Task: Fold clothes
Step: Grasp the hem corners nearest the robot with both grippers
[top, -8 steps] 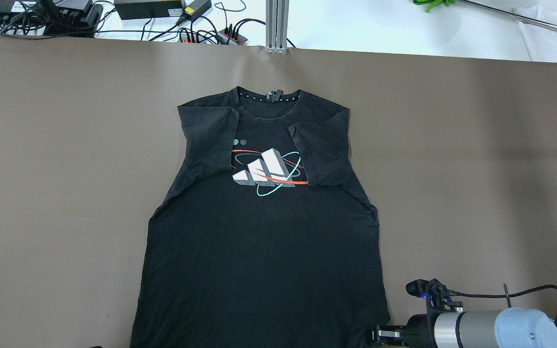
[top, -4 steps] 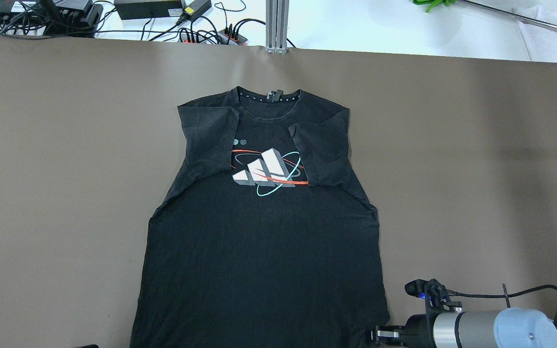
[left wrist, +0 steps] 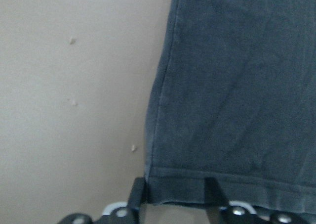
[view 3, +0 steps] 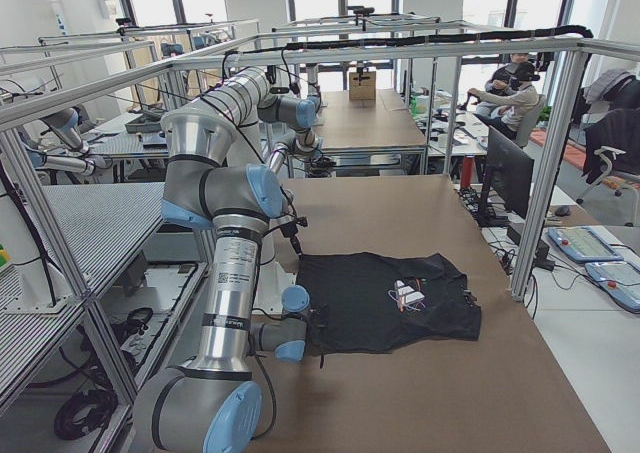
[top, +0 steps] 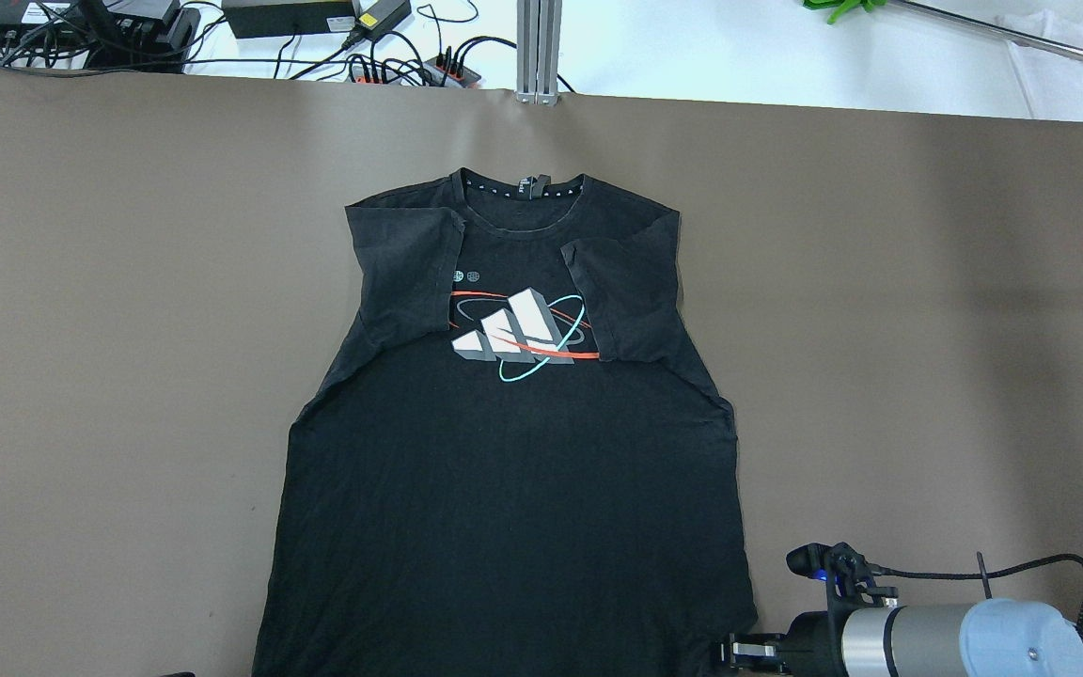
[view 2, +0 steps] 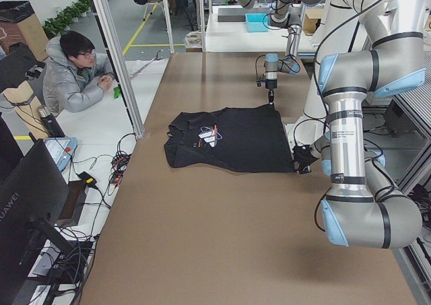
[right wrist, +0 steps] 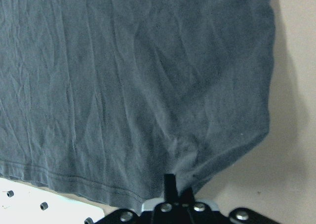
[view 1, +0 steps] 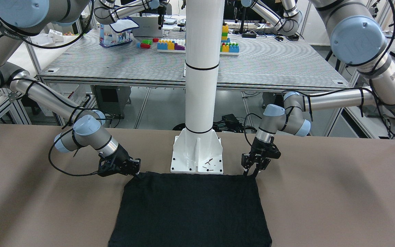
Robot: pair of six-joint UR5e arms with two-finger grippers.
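Observation:
The clothes (top: 513, 489) are one black T-shirt with a white, red and teal logo, lying flat on the brown table (top: 109, 329). Both sleeves are folded in over the chest. Its bottom hem (view 1: 190, 175) faces the robot. My right gripper (right wrist: 170, 184) is shut on a puckered pinch of fabric at one hem corner, and it also shows in the front-facing view (view 1: 135, 170). My left gripper (left wrist: 175, 199) is open at the other hem corner (view 1: 252, 172), its two fingers straddling the stitched hem (left wrist: 197, 177).
The white pole's base plate (view 1: 196, 156) stands just behind the hem, between the two grippers. Cables and power boxes (top: 297, 19) and an aluminium post (top: 538, 52) line the far edge. A person (view 2: 74, 69) sits beyond that edge.
A dark tip of the left gripper still shows at the bottom of the overhead view. The shirt and the right arm look unmoved.

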